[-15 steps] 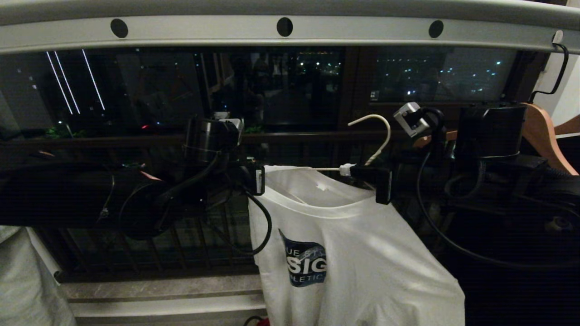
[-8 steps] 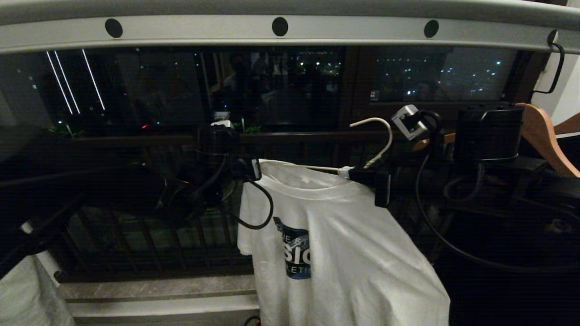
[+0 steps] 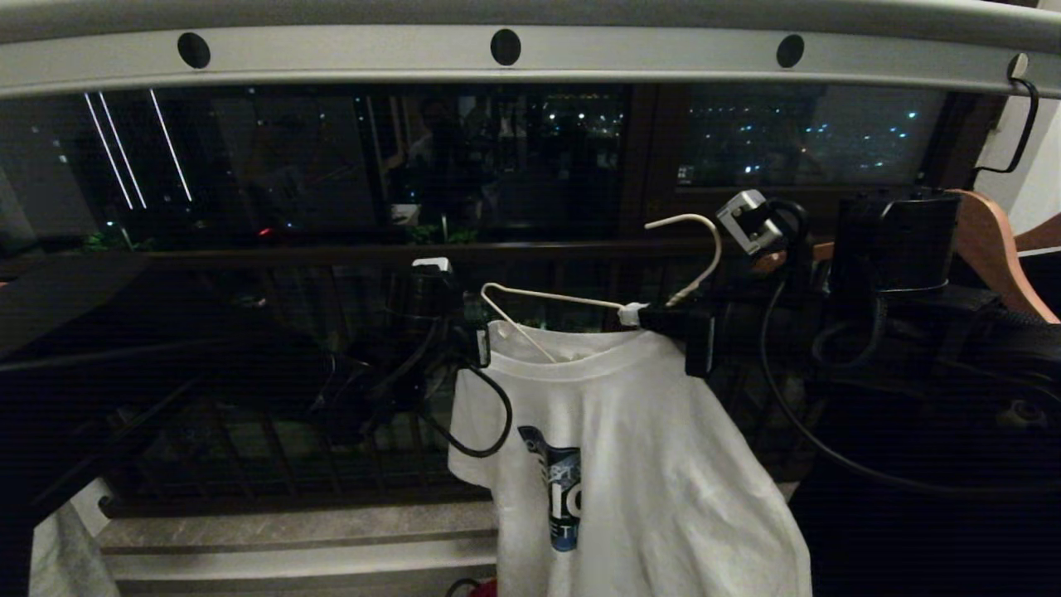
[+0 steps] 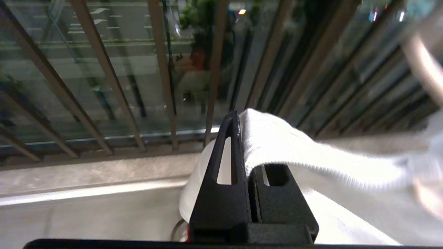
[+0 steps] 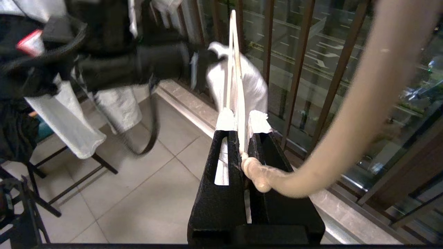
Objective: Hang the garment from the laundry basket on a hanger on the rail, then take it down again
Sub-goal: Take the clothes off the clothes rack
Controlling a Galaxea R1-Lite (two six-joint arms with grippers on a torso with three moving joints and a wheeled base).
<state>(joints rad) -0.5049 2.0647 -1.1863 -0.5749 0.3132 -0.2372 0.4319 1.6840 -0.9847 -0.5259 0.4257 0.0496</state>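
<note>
A: Room check? I'm seeing the rail (image 3: 530, 58) running across the top, dark balcony bars (image 3: 273, 448) behind, a stone sill (image 3: 290, 531) below, and tiled floor (image 5: 138, 193) in the right wrist view.

B: Same. A wooden hanger (image 3: 990, 249) is hanging at far right.

A: Diff versus a second ago?

B: The left arm has dropped, pulling the garment (image 3: 630, 464) collar off the hanger (image 3: 564, 298). The hanger's left arm is now showing bare above the neckline.

A: Grips?

B: The left gripper (image 4: 242, 138) is pinching the collar at its left edge. The right gripper (image 5: 242, 145) is clamping the hanger at its neck, below the rail; the shirt is hanging between and under both.
</note>
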